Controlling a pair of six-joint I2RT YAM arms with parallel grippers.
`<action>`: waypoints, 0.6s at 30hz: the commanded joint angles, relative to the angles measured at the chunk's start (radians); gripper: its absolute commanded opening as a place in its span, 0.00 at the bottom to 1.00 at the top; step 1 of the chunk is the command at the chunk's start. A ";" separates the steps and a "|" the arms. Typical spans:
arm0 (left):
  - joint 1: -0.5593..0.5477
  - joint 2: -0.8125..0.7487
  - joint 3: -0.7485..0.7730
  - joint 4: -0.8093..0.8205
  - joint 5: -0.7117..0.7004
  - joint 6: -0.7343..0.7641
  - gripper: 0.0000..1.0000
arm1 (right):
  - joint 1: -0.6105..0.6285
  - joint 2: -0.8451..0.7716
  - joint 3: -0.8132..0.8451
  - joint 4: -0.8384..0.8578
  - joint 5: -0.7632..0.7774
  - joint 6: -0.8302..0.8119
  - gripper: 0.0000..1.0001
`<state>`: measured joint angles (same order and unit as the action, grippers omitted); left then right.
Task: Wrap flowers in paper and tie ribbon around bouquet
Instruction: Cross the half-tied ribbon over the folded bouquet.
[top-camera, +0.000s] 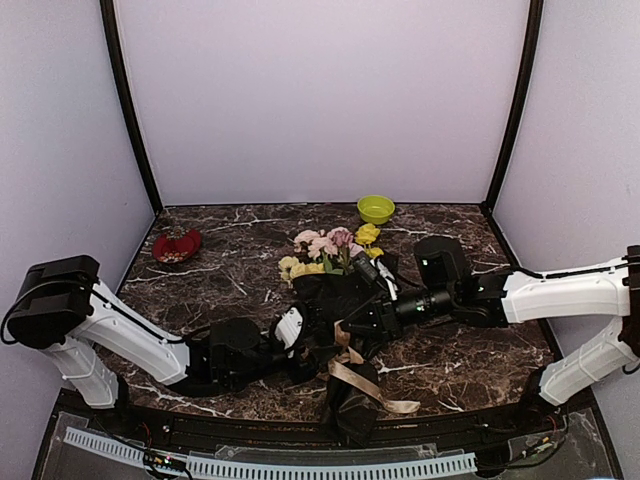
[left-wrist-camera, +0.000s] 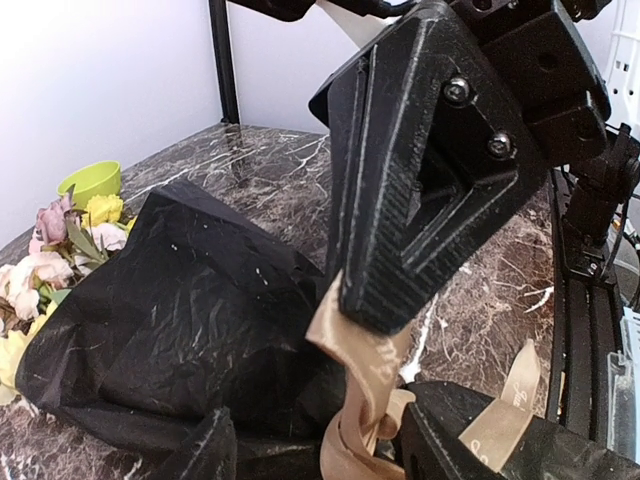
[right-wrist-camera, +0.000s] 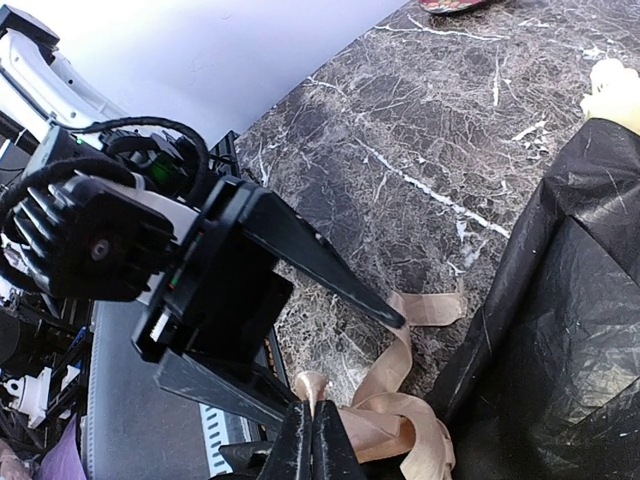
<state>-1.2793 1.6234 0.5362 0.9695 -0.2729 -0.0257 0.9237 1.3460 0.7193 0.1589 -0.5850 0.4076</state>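
Note:
The bouquet lies mid-table: pink and yellow flowers (top-camera: 330, 245) (left-wrist-camera: 45, 255) stick out of crinkly black paper (top-camera: 335, 295) (left-wrist-camera: 190, 310) (right-wrist-camera: 560, 300). The beige ribbon (top-camera: 358, 378) (left-wrist-camera: 365, 350) (right-wrist-camera: 470, 390) is looped around the narrowed lower part, with loose ends trailing toward the near edge. My right gripper (top-camera: 345, 322) (left-wrist-camera: 375, 300) (right-wrist-camera: 312, 412) is shut on a fold of the ribbon just above the loop. My left gripper (top-camera: 315, 345) (left-wrist-camera: 320, 425) (right-wrist-camera: 345, 365) faces it with fingers spread wide on either side of the ribbon loop, and the upper fingertip (right-wrist-camera: 398, 320) touches a ribbon strand.
A lime green bowl (top-camera: 376, 208) (left-wrist-camera: 92, 182) stands at the back of the marbled table (top-camera: 230, 270). A red dish-like thing (top-camera: 177, 245) sits at the back left. The table's near edge with a white slotted strip (top-camera: 300, 465) runs close under the bouquet's foot.

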 joint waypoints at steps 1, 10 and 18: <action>-0.005 0.063 0.032 0.187 0.044 0.042 0.56 | 0.012 -0.015 -0.001 0.047 0.007 0.012 0.00; -0.005 0.139 0.004 0.337 0.100 0.000 0.37 | 0.017 0.019 0.018 0.002 0.036 -0.018 0.00; -0.004 0.150 -0.015 0.377 0.082 -0.026 0.00 | 0.020 0.031 0.051 -0.033 0.047 -0.034 0.16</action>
<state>-1.2774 1.7821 0.5465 1.2560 -0.1837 -0.0410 0.9356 1.3823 0.7326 0.1295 -0.5556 0.3977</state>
